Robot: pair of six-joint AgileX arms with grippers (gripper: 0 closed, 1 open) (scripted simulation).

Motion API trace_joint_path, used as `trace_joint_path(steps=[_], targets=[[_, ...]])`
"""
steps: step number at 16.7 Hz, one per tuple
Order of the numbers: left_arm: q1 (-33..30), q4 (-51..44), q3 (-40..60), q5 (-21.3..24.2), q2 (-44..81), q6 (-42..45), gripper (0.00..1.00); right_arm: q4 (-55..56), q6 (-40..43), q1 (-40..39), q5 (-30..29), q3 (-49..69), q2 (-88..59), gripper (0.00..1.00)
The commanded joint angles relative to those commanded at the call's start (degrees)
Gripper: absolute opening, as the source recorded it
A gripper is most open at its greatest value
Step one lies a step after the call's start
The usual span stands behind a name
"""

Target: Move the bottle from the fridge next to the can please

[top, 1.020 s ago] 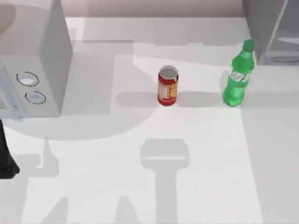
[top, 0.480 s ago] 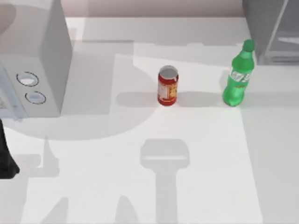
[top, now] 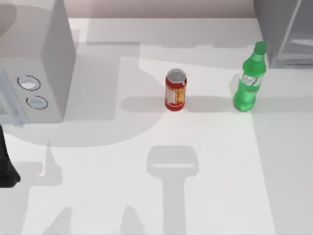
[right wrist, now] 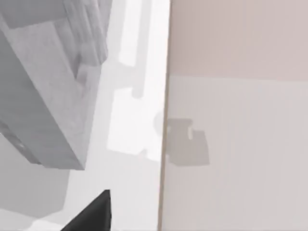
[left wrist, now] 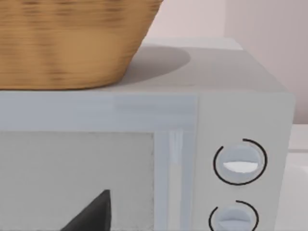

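The green bottle (top: 249, 78) stands upright on the white table (top: 146, 196), out in front of the grey fridge (top: 283, 29) at the back right corner. The red can (top: 175, 90) stands upright near the table's middle, a good gap to the left of the bottle. My left arm (top: 6, 164) is parked at the table's left edge, and a dark part of my left gripper (left wrist: 91, 214) faces the box with dials. A dark part of my right gripper (right wrist: 91, 211) hangs beside the fridge (right wrist: 43, 96), away from the bottle.
A light grey box with two round dials (top: 34, 63) takes up the left back of the table, with a wicker basket (left wrist: 67, 38) on top of it. Open tabletop lies between can and bottle and across the front.
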State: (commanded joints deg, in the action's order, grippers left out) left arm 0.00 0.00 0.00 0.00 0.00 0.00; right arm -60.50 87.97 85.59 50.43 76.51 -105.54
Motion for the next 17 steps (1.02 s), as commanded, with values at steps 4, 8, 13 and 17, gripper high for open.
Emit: trace_joint_path(steps=[4,8,13,17], targets=[[0.0,0.0,0.0,0.0,0.0,0.0,1.0,15.47,-17.5,-11.61,-2.22,-0.07,0.16,1.0],[0.0,0.0,0.0,0.0,0.0,0.0,1.0,29.55,-35.61,-22.08,-4.62,-1.12,-0.23,1.0],[0.0,0.0,0.0,0.0,0.0,0.0,1.0,41.55,-49.27,-31.15,-6.4,-1.31,0.57,1.0],[0.0,0.0,0.0,0.0,0.0,0.0,1.0,42.76,-50.72,-32.26,-6.72,-1.7,0.39,1.0]])
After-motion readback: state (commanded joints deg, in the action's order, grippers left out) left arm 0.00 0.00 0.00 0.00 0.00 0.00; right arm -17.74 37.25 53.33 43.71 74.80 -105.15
